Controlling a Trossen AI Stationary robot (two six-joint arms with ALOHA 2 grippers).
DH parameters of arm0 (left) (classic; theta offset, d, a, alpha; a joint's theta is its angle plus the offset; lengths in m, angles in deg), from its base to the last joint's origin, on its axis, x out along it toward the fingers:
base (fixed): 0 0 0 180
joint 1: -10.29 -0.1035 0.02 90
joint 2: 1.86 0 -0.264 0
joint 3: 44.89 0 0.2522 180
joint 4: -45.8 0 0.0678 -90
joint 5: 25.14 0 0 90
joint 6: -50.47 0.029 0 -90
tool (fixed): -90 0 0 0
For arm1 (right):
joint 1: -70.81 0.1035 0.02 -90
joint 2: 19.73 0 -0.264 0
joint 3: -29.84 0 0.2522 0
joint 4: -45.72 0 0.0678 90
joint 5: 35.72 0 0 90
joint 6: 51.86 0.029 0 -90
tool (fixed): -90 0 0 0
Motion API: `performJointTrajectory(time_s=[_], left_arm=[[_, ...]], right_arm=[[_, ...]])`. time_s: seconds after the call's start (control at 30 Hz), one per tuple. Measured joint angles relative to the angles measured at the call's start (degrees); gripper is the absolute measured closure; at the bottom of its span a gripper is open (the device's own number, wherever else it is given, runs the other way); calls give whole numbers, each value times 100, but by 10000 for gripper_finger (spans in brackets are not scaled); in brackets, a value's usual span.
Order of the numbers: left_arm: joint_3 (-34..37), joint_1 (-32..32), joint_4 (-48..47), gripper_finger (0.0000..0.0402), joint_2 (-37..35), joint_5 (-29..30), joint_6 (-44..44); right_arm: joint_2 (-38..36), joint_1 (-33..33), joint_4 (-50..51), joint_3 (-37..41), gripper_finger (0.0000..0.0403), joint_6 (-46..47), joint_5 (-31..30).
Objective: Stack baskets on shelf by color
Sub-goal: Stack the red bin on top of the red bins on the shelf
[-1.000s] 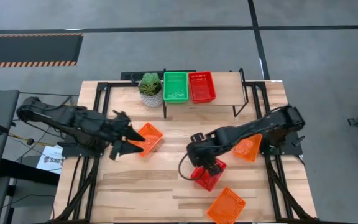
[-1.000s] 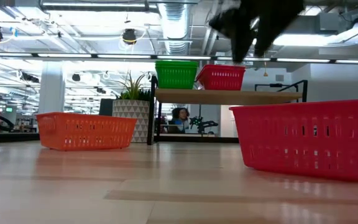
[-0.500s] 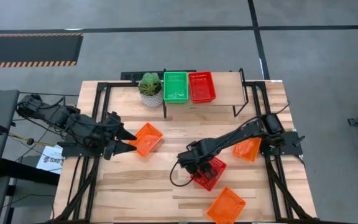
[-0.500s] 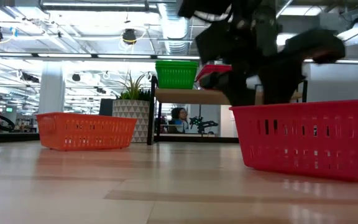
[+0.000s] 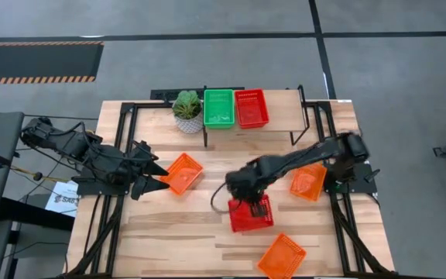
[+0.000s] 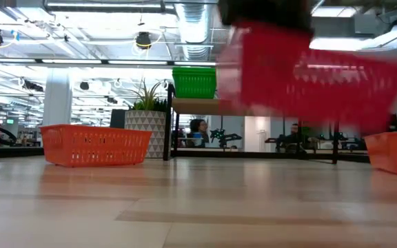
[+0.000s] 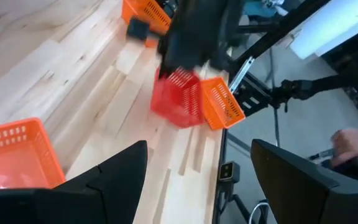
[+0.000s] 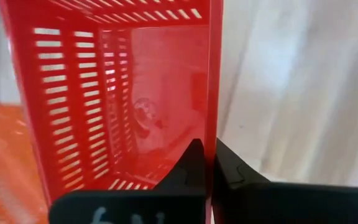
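Note:
My right gripper (image 5: pixel 242 198) is shut on a red basket (image 5: pixel 252 215), which hangs blurred above the table in the low view (image 6: pixel 302 69). On the shelf (image 5: pixel 285 116) at the far edge stand a green basket (image 5: pixel 218 108) and a second red basket (image 5: pixel 252 108), each on its bottom. An orange basket (image 5: pixel 183 172) rests on the table just right of my left gripper (image 5: pixel 161 177). That gripper is open and its fingers (image 7: pixel 117 171) touch nothing. Two more orange baskets lie at the right (image 5: pixel 308 183) and near the front edge (image 5: pixel 281 256). My right gripper pinches one side wall (image 8: pixel 214 106) of the red basket near a corner, one finger (image 8: pixel 191 163) inside the basket and the other outside. The fingers come from above, pointing down. The basket is lifted clear of the table and hangs tilted below them.
A green plant in a white pot (image 5: pixel 187 111) stands at the shelf's left end. Black frame rails (image 5: pixel 114 194) run along both table sides. A person's hand (image 7: pixel 353 140) shows beyond the table's front edge. Bare wood lies between the orange basket and the red one.
My right gripper has dropped over the red basket's wall, shut on it and raised it off the table. The basket has turned from slanted to nearly square with the table's edges. My left gripper has drawn back a little from the orange basket toward the left edge.

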Motion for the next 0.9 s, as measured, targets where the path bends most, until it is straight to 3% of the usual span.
performJointTrajectory(time_s=[0.17,0.23,0.47,0.63,0.77,0.9], left_arm=[[0,0,-73,128,0,-2,-6],[0,0,-141,128,0,-2,-6],[0,0,-262,128,0,65,-3],[0,0,-259,128,0,116,-111],[0,0,-256,128,-2,118,-176],[0,0,-256,128,-2,140,-250]], right_arm=[[-1391,-526,67,-8,398,1142,730],[-2022,-803,75,-9,398,1664,699],[-3706,-2395,646,-13,398,3546,-641],[-4099,-3999,1093,-13,398,3807,-742],[-4019,-5046,868,-4,399,3497,-188],[-3643,-5600,349,-9,399,3502,563]])
